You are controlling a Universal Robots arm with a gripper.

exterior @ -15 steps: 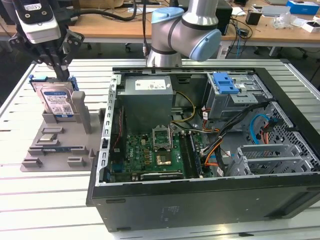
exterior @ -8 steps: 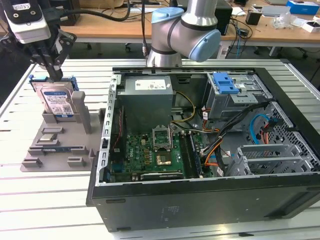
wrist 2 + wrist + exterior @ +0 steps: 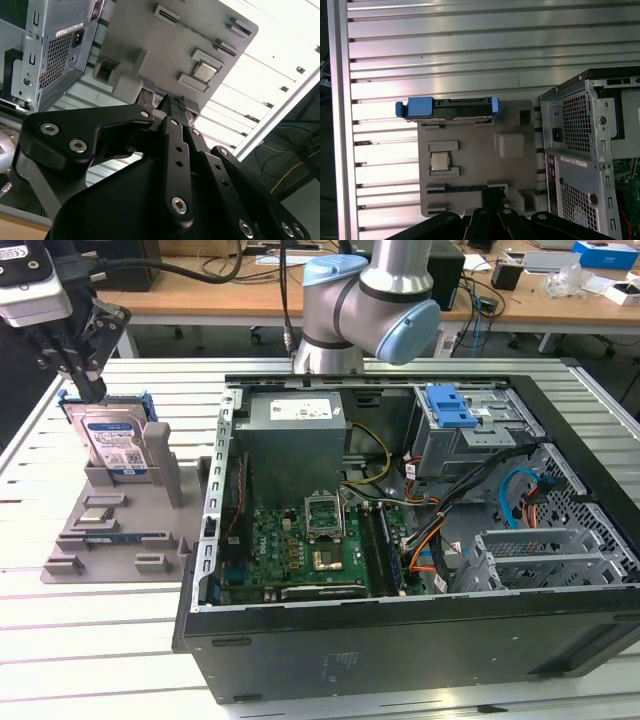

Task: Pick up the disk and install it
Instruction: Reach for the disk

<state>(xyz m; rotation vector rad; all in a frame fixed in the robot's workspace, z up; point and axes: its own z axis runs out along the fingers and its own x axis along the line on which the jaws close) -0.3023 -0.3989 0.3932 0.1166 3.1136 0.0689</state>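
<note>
Status: pick phase, disk not yet lifted.

Exterior view: disk [image 3: 115, 445] stands upright on edge in the grey holder [image 3: 110, 530] on the slatted table [image 3: 100, 670], to the exterior view's left of the open computer case [image 3: 400, 650]. Arm's gripper [image 3: 92, 388] sits right at the disk's top edge, toward its left corner in this view. Touching or just above: can't tell. Jaws spread or pinched: can't tell either. Inside the case, the blue latch [image 3: 447, 405] on the drive cage [image 3: 480, 435] is well apart from the disk.

Second wrist view: gripper [image 3: 175, 102] lines up with a sliver of the disk [image 3: 157, 97] at the holder [image 3: 165, 40] edge. A chip [image 3: 205, 71] rests in its own pocket.

First wrist view: disk [image 3: 450, 107] is edge-on, blue rails at both ends, seated in the holder [image 3: 475, 165] slot beside the case [image 3: 575, 150].

My read: approach/grasp step. Next move calls for a square grip across the thin metal body, clear of the rails, then a straight pull out of the slot.
</note>
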